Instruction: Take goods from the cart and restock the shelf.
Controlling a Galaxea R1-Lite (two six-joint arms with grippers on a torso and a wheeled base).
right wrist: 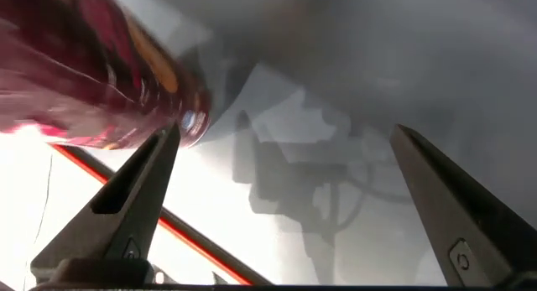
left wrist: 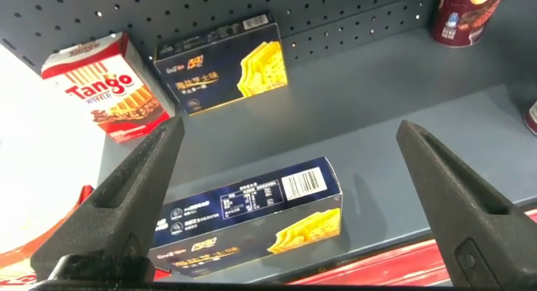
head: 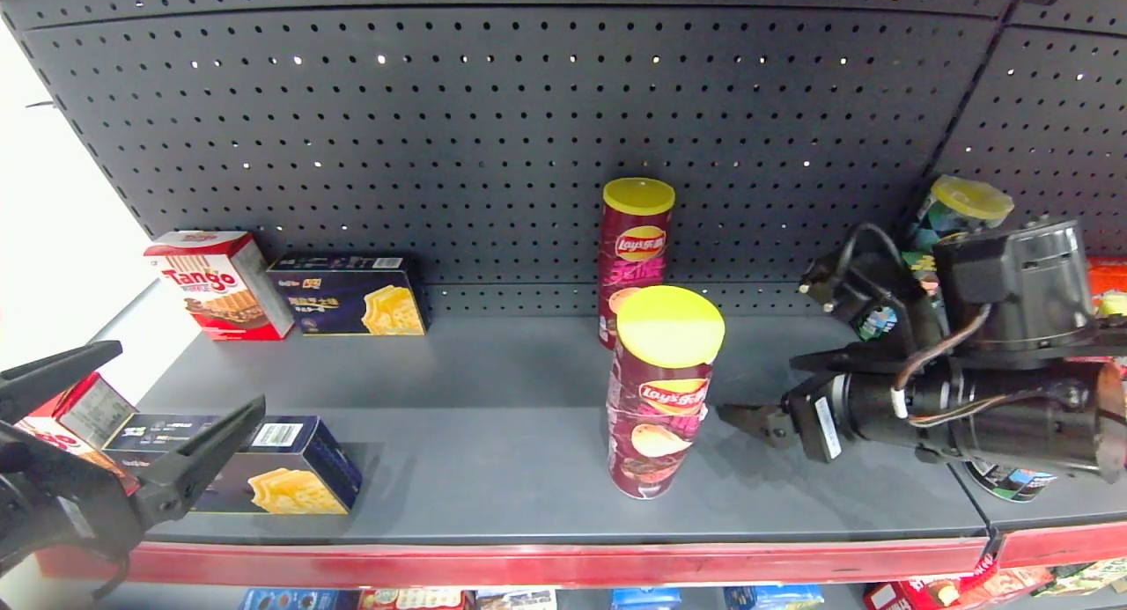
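Our left gripper (head: 189,377) hangs spread by the blue box (head: 290,469), our right gripper (head: 757,385) spread beside the front can (head: 656,399), so we judge it placed and the cart next.

The left gripper (head: 189,377) is held low at the left with its fingers spread wide, while the right gripper (head: 757,385) is extended level from the right, pointed leftward, its fingers likewise parted.
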